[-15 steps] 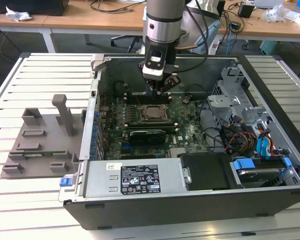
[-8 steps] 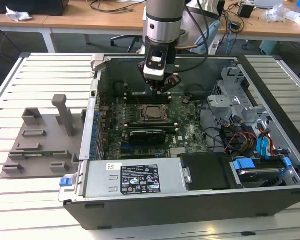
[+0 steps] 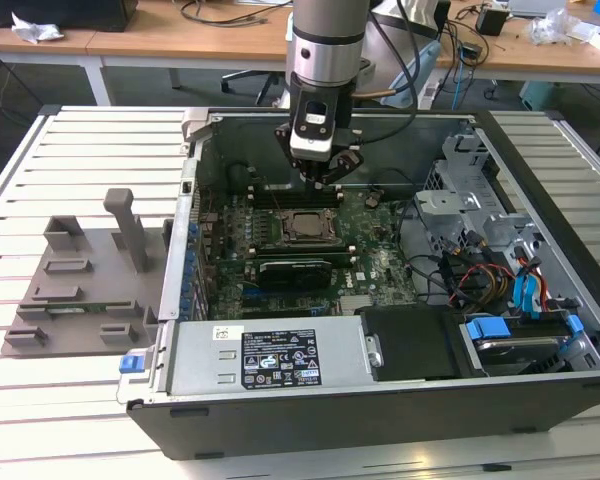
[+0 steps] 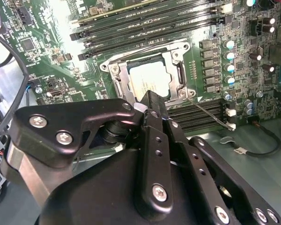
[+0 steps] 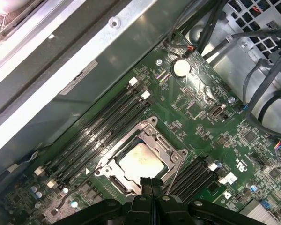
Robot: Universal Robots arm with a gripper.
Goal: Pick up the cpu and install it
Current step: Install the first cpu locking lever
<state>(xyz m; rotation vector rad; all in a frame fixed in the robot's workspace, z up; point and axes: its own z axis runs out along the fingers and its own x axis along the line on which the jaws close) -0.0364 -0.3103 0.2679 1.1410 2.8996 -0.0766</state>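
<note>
Gripper [image 3: 323, 176] poised above the motherboard [image 3: 380, 255] inside the open computer case [image 3: 540, 390], fingers pressed together and holding nothing (seen closed in both wrist views). Cpu [image 5: 139, 161] seated flat in the socket frame [image 5: 166, 145], metal top plate exposed, directly below the fingertips and apart from them. Grey holder tray [image 3: 80, 295] resting on the slatted bench [image 3: 40, 420], at the exterior view's left of the case.

Slatted white table [image 3: 70, 150] carries 2 things: open PC case [image 3: 380, 400] in the middle, grey plastic holder tray [image 3: 80, 290] at its 9 o'clock.
</note>
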